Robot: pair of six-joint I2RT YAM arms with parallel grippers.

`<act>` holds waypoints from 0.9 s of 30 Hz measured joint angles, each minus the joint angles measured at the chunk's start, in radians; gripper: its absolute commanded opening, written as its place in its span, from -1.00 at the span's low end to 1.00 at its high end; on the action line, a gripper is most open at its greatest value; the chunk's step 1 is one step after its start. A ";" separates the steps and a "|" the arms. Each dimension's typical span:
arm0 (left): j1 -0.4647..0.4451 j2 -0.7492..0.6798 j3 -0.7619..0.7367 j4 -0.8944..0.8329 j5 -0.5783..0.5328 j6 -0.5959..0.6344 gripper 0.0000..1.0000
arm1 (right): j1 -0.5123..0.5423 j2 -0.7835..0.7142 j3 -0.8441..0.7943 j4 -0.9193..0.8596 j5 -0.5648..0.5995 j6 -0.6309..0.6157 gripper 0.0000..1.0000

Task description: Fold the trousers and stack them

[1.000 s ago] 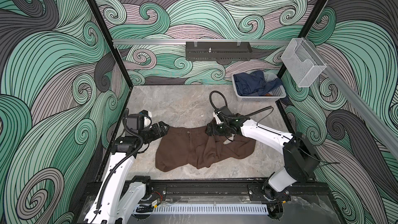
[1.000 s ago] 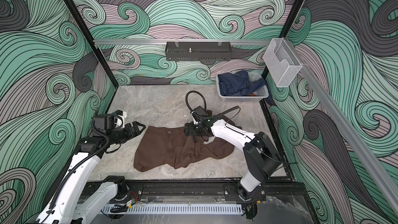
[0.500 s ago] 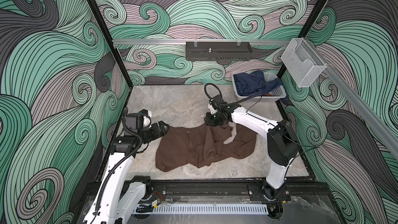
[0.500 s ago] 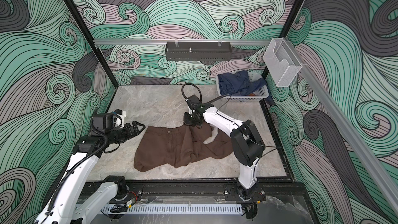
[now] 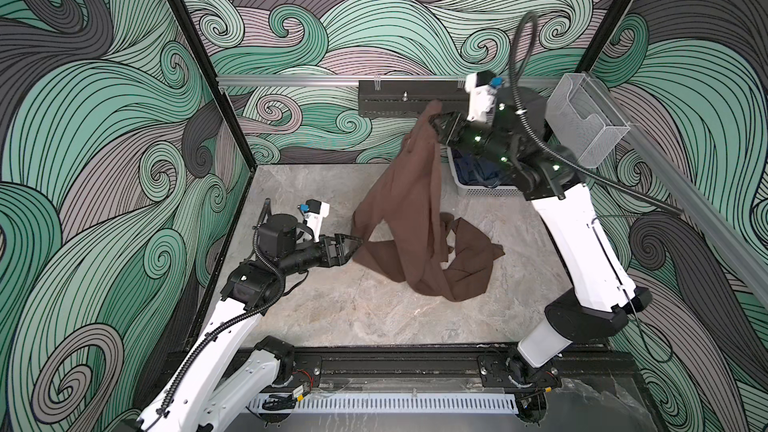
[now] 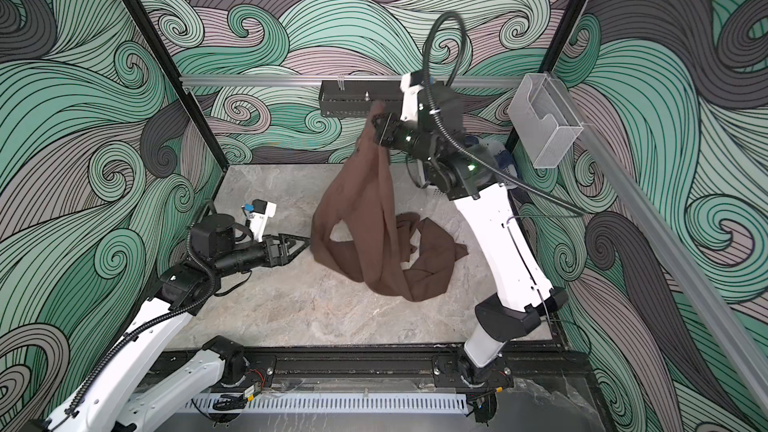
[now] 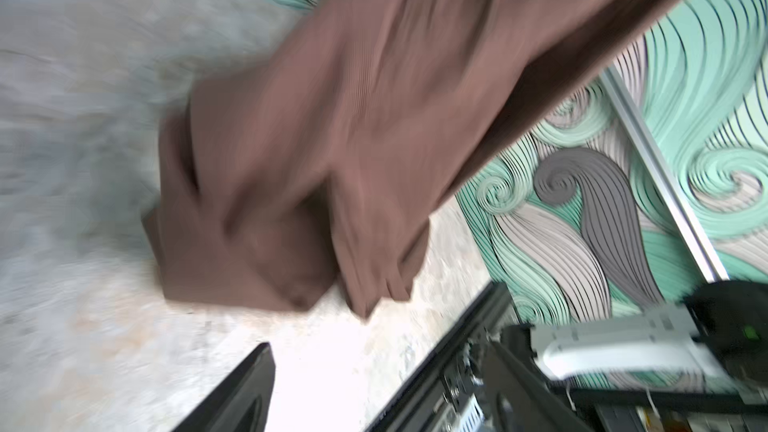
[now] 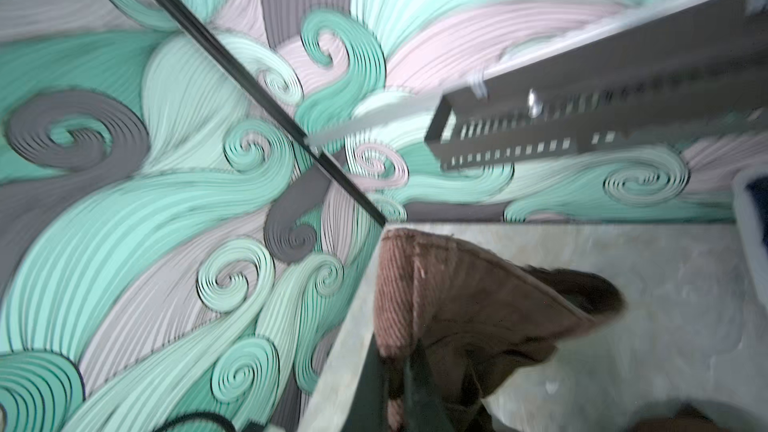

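The dark brown trousers (image 5: 415,201) (image 6: 365,209) hang in a long drape from my right gripper (image 5: 434,124) (image 6: 378,128), which is shut on one end of them high up near the back wall. Their lower part lies heaped on the table. The right wrist view shows bunched brown cloth (image 8: 478,305) pinched in the right gripper (image 8: 399,367). My left gripper (image 5: 353,243) (image 6: 305,245) is low over the table, open, its tips at the left edge of the cloth. In the left wrist view the trousers (image 7: 332,139) lie ahead of the left gripper (image 7: 378,367), with nothing between its fingers.
A white basket (image 5: 486,192) with navy garments (image 5: 473,168) stands at the back right, partly behind the right arm. A black rack (image 5: 399,103) is mounted on the back wall and a clear mesh bin (image 5: 586,122) on the right rail. Patterned walls enclose the table.
My right gripper has shut on the trousers and risen from the table to high at the back, pulling the cloth up into a hanging drape. The left arm has barely moved.
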 measured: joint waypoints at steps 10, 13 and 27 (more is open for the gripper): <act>-0.349 0.375 -0.084 0.258 -0.151 -0.067 0.81 | -0.182 0.105 0.219 -0.095 0.055 0.005 -1.00; -0.417 0.513 -0.068 0.342 -0.183 -0.091 0.93 | -0.220 0.105 0.175 -0.118 0.056 0.007 -1.00; -0.468 0.972 0.146 0.622 -0.249 -0.152 0.97 | -0.246 0.085 0.155 -0.145 0.035 0.011 -1.00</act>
